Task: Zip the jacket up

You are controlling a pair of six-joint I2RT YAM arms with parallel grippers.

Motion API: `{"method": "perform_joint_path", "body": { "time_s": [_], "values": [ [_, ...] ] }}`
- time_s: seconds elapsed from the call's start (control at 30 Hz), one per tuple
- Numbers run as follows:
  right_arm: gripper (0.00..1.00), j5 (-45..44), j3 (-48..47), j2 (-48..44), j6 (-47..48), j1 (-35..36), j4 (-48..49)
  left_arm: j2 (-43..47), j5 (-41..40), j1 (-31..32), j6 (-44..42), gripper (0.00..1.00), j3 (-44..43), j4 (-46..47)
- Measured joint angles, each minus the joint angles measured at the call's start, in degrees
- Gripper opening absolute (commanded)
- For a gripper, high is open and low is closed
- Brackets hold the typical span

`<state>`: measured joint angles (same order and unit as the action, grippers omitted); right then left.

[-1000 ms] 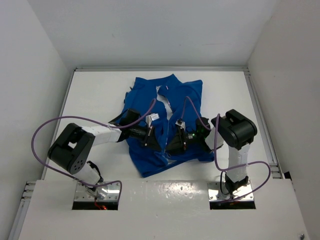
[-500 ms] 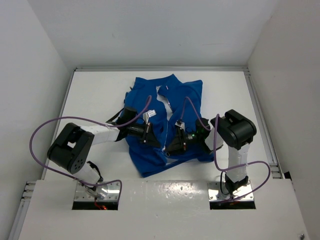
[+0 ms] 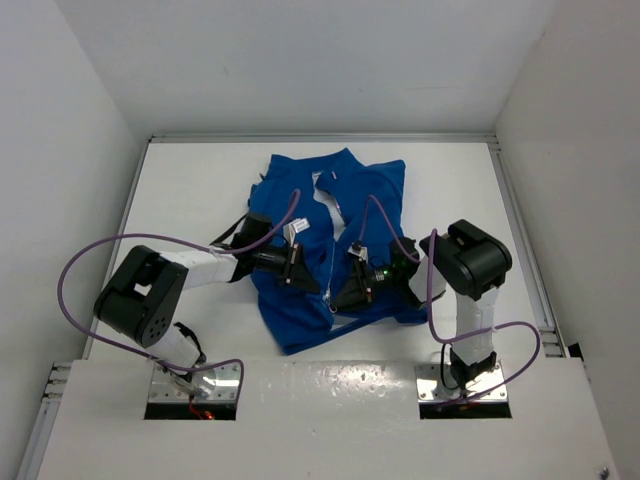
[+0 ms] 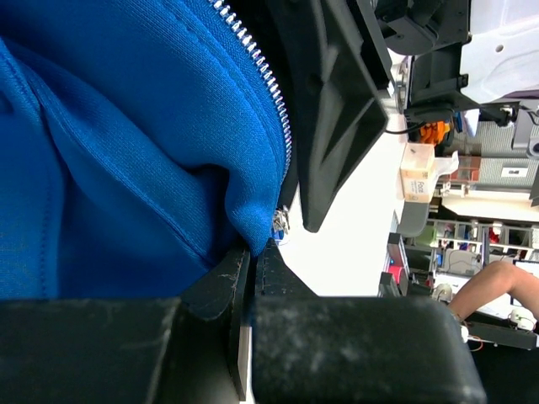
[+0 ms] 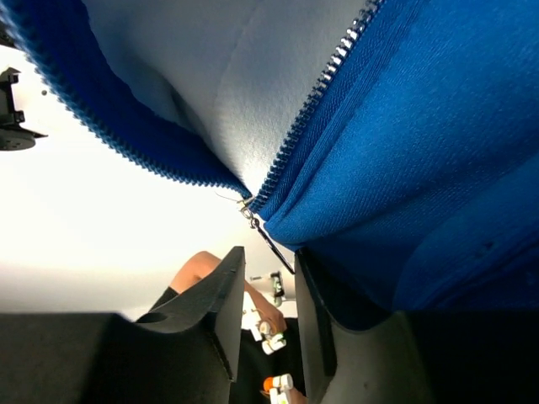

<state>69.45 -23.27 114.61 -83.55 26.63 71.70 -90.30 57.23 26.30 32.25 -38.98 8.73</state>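
The royal-blue jacket [image 3: 335, 235] lies on the white table, its front part open, with the white neck label [image 3: 297, 229] showing. My left gripper [image 3: 306, 274] is shut on the jacket's front edge just below the silver zipper teeth [image 4: 263, 77]; in the left wrist view the fingers [image 4: 221, 278] pinch the blue fabric [image 4: 126, 168]. My right gripper [image 3: 340, 292] is open in the right wrist view [image 5: 268, 254]. The zipper slider [image 5: 249, 207] and its dark pull tab [image 5: 275, 246] hang in the gap between its fingers, where the two zipper rows meet.
The white table [image 3: 190, 190] is ringed by white walls, with a metal rail [image 3: 520, 230] along its right side. Purple cables [image 3: 110, 250] loop from both arms. My right gripper's black finger [image 4: 337, 109] is close beside my left one.
My left gripper has shifted slightly up and back with the fabric edge, and the white label moved with it. My right gripper has edged slightly towards the left one.
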Motion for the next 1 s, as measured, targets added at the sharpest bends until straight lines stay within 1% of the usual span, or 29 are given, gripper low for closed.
{"method": "perform_joint_path", "body": {
  "time_s": [0.1,0.17,0.27,0.3,0.33,0.43,0.47,0.6,0.7,0.8,0.87,0.93,1.0],
  "values": [
    [0.22,0.1,0.0,0.0,0.3,0.3,0.0,0.0,0.0,-0.1,0.0,0.0,0.0,0.2],
    [0.22,0.1,0.0,0.0,0.7,0.3,0.0,0.0,0.0,-0.1,0.0,0.0,0.1,0.4],
    [0.16,0.2,0.0,0.0,1.1,0.4,0.0,0.0,0.0,-0.1,0.0,0.0,0.1,0.5],
    [0.14,0.2,0.0,0.0,1.2,0.5,-0.1,0.0,0.0,-0.1,0.0,0.0,0.1,0.7],
    [0.1,0.2,0.0,0.0,1.3,0.5,-0.1,0.0,0.0,-0.1,0.0,0.0,0.2,0.8],
    [0.04,0.2,0.0,0.0,1.6,0.5,-0.2,0.0,0.0,-0.1,0.0,0.0,0.2,0.8],
    [0.0,0.2,0.1,-0.1,1.6,0.5,-0.2,0.0,0.0,-0.1,-0.1,0.0,0.2,0.7],
    [0.0,0.6,0.2,-1.7,2.3,0.1,-0.8,0.0,-0.3,-0.2,-1.2,0.0,0.2,-0.2],
    [0.0,1.2,0.2,-4.4,4.0,-1.1,-3.6,0.2,-0.5,-0.1,-3.8,0.0,0.2,-2.3],
    [0.0,1.2,0.1,-8.2,9.3,-3.1,-11.2,1.0,-0.6,0.8,-8.2,0.0,0.0,-5.4],
    [0.0,1.2,-0.9,-11.0,16.0,-4.0,-20.1,1.8,-1.3,2.3,-11.5,0.0,-0.5,-7.6],
    [0.0,1.0,-3.3,-13.6,23.9,-4.3,-32.5,2.4,-2.2,3.8,-14.6,0.0,-1.2,-9.4],
    [0.0,0.9,-6.0,-14.9,30.3,-4.4,-41.3,2.5,-3.3,5.1,-17.0,0.0,-1.7,-11.0]
  ]
}}
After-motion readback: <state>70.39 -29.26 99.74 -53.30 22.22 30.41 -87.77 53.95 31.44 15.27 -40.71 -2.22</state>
